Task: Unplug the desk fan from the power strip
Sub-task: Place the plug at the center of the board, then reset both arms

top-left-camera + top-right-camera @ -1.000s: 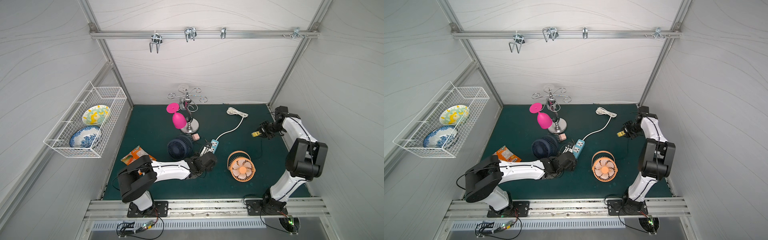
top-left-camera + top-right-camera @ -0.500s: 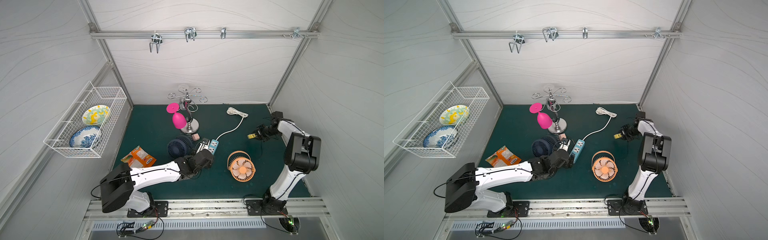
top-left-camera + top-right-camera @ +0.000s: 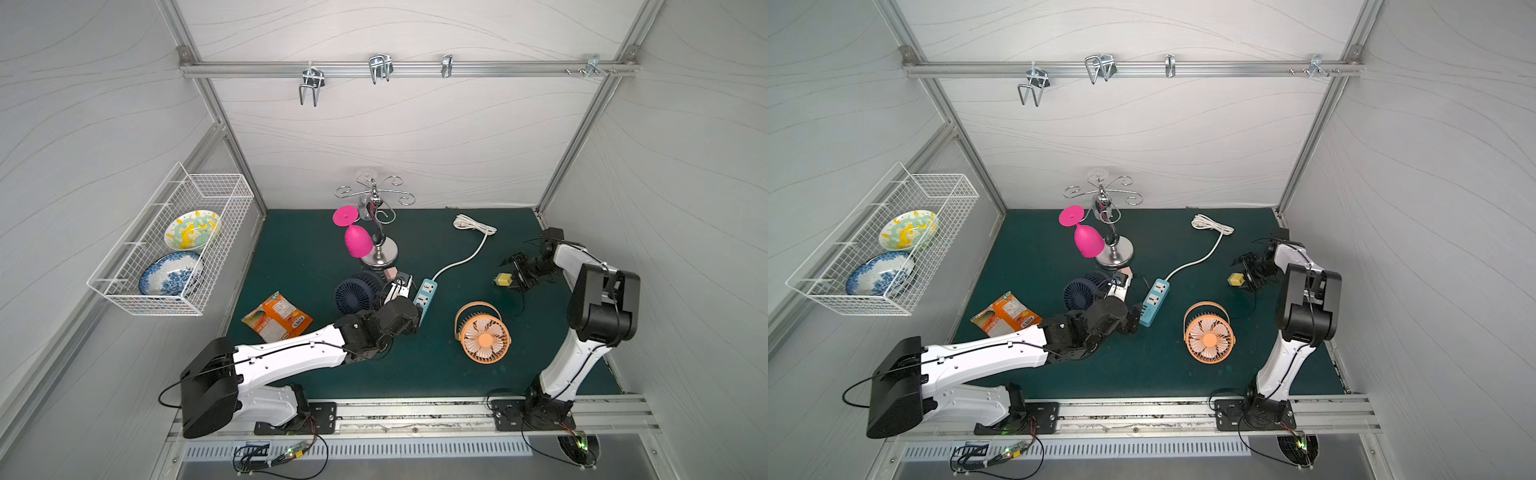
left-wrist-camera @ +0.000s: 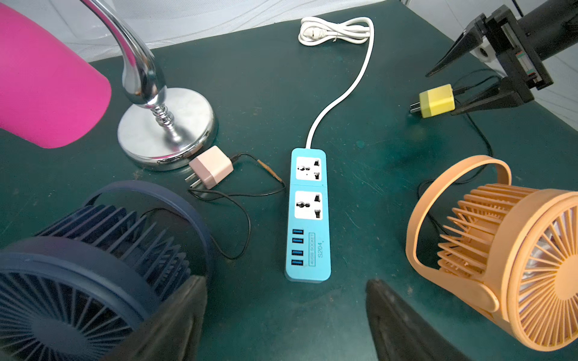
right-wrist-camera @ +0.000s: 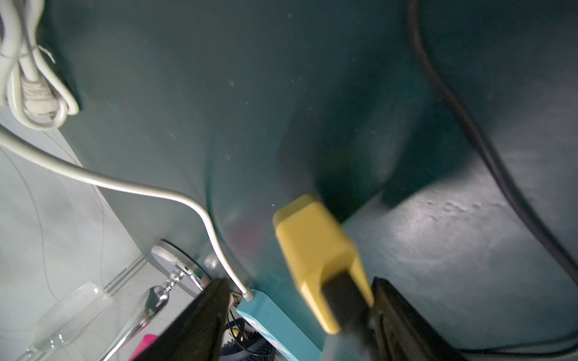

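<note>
Since both white sockets on the power strip (image 4: 308,215) sit empty, I'd call the unplugging done! The desk fan (image 4: 78,281) rests beside the left gripper (image 4: 283,300), whose fingers are spread on nothing, its pink plug (image 4: 211,171) lying loose beyond. The right gripper (image 4: 441,93) gapes too, a yellow plug (image 4: 436,100) at its tips. Only backing away seems left.

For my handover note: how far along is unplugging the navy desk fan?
Done: both power strip sockets are empty, and the desk fan's pink plug lies on the mat. In hand: nothing; left gripper and right gripper are open, a yellow plug by the right one's tips. Left: nothing visible.
</note>
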Robot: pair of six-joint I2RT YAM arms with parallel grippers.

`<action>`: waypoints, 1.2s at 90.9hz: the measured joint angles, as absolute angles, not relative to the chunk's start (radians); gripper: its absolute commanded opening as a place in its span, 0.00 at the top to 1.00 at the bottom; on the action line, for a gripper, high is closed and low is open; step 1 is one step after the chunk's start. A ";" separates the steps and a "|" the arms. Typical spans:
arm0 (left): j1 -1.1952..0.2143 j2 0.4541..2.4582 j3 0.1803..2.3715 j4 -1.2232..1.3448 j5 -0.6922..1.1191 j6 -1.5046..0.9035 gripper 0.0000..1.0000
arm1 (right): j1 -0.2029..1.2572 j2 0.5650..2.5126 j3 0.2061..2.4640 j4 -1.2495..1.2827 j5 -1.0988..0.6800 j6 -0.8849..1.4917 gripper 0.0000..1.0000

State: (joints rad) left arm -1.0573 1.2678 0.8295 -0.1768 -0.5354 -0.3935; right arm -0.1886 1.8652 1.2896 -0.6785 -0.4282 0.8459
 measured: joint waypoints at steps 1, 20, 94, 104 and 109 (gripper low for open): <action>-1.055 1.265 0.831 -0.180 -0.535 -0.393 0.14 | -0.189 1.862 1.290 -0.682 -0.426 0.846 0.08; -0.935 1.161 0.851 -0.260 -0.520 -0.382 0.03 | -0.189 1.760 1.301 -0.755 -0.362 0.828 0.01; -0.074 1.070 0.725 -0.288 -0.208 -0.180 0.00 | -0.012 1.393 1.148 -0.595 0.303 0.519 0.01; -0.046 1.114 0.676 -0.212 -0.198 -0.152 0.00 | 0.049 1.315 0.982 -0.421 0.376 0.442 0.01; -0.024 1.149 0.663 -0.175 -0.197 -0.147 0.01 | 0.052 1.304 0.920 -0.360 0.404 0.413 0.01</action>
State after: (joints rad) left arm -0.0238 1.1492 0.6628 -0.1745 -0.1974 -0.1467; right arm 0.0521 1.3041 0.9195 -0.3595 0.4042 0.4133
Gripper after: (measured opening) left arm 0.996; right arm 0.990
